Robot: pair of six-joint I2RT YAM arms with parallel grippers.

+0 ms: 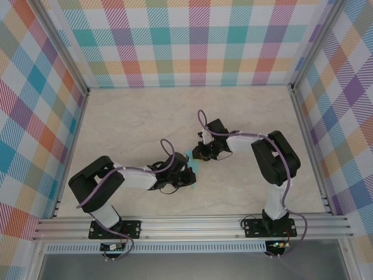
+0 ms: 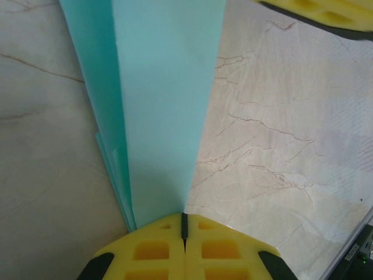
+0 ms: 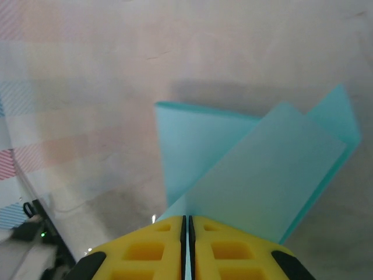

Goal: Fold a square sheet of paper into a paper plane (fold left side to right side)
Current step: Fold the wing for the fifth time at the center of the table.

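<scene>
The turquoise paper plane (image 1: 193,161) is folded into a narrow, creased strip on the marbled table, between the two grippers. In the left wrist view the paper plane (image 2: 163,105) runs away from my left gripper (image 2: 184,217), which is shut, with the strip's near end pinched at its tips. The right wrist view shows the paper plane (image 3: 262,169) with one flap lifted and slanting up to the right. My right gripper (image 3: 187,219) is slightly open around that flap's edge, and a thin turquoise line shows between its pads. Seen from above, the left gripper (image 1: 185,175) and right gripper (image 1: 201,153) are close together.
The marbled table (image 1: 134,122) is ringed by plaid walls with aluminium rails along its edges. A yellow finger of the right gripper (image 2: 326,14) shows at the top right of the left wrist view. Purple cables loop over both arms.
</scene>
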